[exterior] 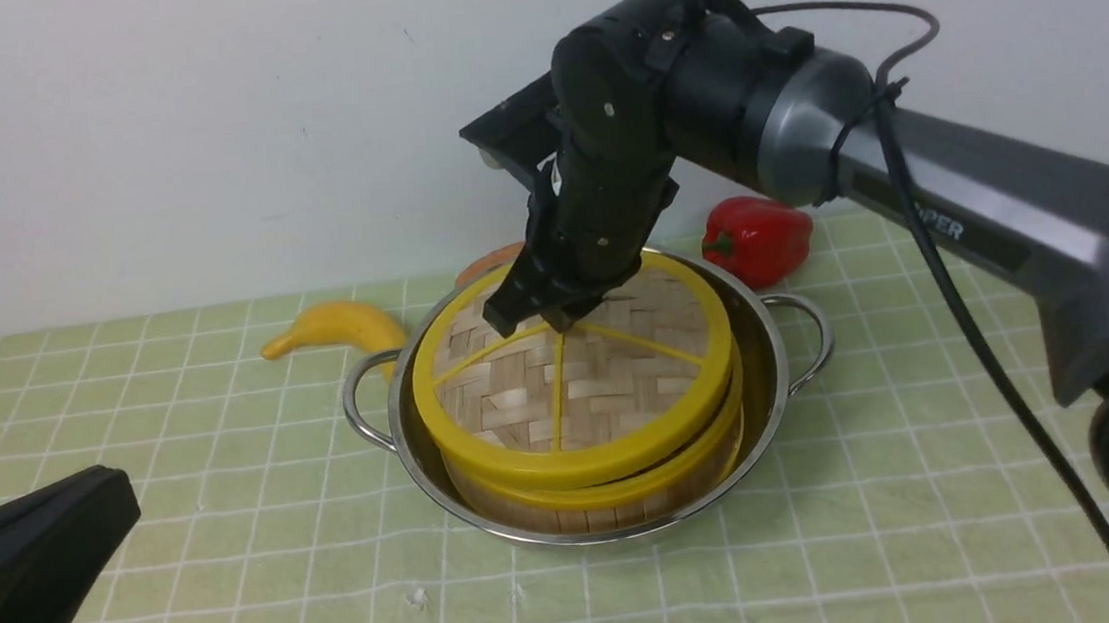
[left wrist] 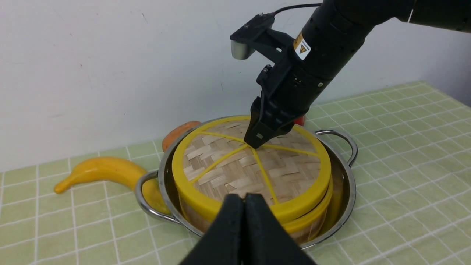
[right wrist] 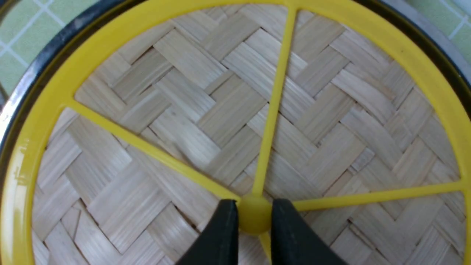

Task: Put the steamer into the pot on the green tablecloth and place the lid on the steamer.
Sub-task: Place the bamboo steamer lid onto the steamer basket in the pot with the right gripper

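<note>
Near left: our left gripper [left wrist: 244, 200], jaws closed with nothing between them, held back on the near side of the pot. In the front view only dark parts of our left arm [exterior: 27, 589] show, at the near left corner.

Far left of the pot: yellow banana [exterior: 340, 323], lying on the green tablecloth [exterior: 266, 568], one end by the pot's left handle [exterior: 362, 406]. Cloth light green, gridded in thin white lines.

Next, an orange-brown rounded item [left wrist: 180, 133], just beyond the pot's far left rim, partly hidden; we cannot tell its kind.

Centre: stainless-steel pot [exterior: 781, 402] on the cloth, a looped handle to each side. Bamboo steamer [exterior: 572, 516] sits inside it, slatted wall and yellow rim visible on the near side. Woven bamboo lid [exterior: 513, 410] lies over the steamer, slightly tilted, with a narrow dark gap between the two yellow rims at the near right.

Our right gripper [right wrist: 255, 217] comes down over the middle of the lid, jaws closed on its yellow knob [right wrist: 254, 215], a fingertip to each side. Our right arm [exterior: 964, 175] reaches in from the right.

Far right of the pot: red bell pepper [exterior: 759, 241], green stem toward the left, just beyond the rim.
</note>
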Controlling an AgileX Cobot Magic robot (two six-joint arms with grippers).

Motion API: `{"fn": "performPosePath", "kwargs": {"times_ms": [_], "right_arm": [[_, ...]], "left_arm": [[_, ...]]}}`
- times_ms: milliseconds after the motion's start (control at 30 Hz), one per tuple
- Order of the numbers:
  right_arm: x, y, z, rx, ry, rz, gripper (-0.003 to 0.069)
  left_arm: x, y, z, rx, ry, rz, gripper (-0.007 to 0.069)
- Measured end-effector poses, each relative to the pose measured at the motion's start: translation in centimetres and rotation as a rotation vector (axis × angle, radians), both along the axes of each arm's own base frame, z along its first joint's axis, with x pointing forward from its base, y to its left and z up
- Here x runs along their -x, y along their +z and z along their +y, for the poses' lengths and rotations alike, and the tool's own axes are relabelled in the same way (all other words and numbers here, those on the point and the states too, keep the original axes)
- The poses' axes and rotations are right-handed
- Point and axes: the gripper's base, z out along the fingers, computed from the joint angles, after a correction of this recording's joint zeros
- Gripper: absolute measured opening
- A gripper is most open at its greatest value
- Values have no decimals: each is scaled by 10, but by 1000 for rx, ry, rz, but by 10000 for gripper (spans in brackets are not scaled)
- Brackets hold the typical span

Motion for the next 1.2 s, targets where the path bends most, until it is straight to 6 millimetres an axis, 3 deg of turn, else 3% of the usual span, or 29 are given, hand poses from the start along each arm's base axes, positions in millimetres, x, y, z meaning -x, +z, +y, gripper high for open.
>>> {"fn": "performPosePath", "kwargs": {"times_ms": [467,633,1200], "right_arm": [[4,8,-4,-6,-22,7,125],[5,-3,-6,19,-25,30,125],[5,-4,-7,23,-24,24,127]], "left_arm": [[0,0,0,0,0,0,-22],[0,0,0,0,0,1,-22],[0,0,0,-6,-2,-2,-22]]}}
